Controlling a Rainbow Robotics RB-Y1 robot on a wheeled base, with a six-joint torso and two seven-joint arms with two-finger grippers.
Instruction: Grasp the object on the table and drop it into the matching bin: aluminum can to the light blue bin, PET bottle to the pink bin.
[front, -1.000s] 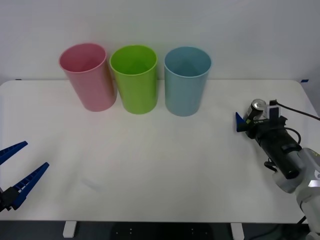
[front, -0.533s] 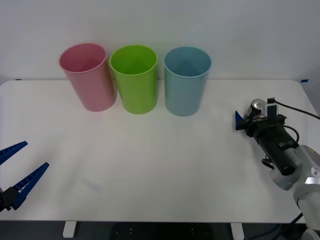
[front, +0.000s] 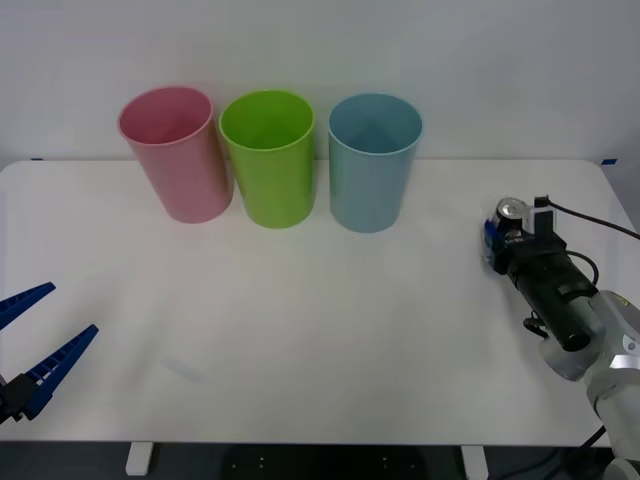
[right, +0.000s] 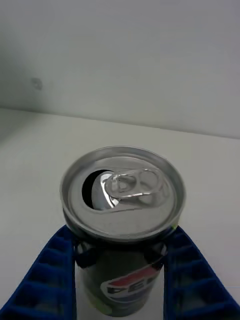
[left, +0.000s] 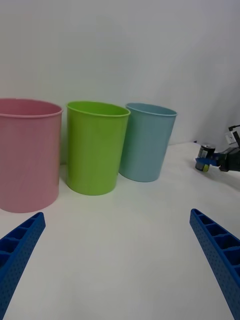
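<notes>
White table (front: 300, 330) with rounded corners ran up to a plain white wall (front: 320, 40). Pink bin (front: 177, 152), lime green bin (front: 268, 157) and light blue bin (front: 373, 160) stood in a row by the wall. Aluminum can (front: 511, 222) stood upright on the table, well apart from the light blue bin, gripped by the right gripper (front: 503, 240). Left gripper (front: 28, 335) spread wide, far from the can.

Three bins stand in a row at the back of the table (front: 300, 330) — the pink bin (front: 175, 155) leftmost, a third bin (front: 268, 158) in the middle, the light blue bin (front: 374, 162) rightmost. The aluminum can (front: 511, 228) stands upright near the table's right edge, well apart from the bins — between the right gripper's (front: 503, 238) fingers (right: 47, 275). The left gripper (front: 35, 345) sits at the front left corner.
</notes>
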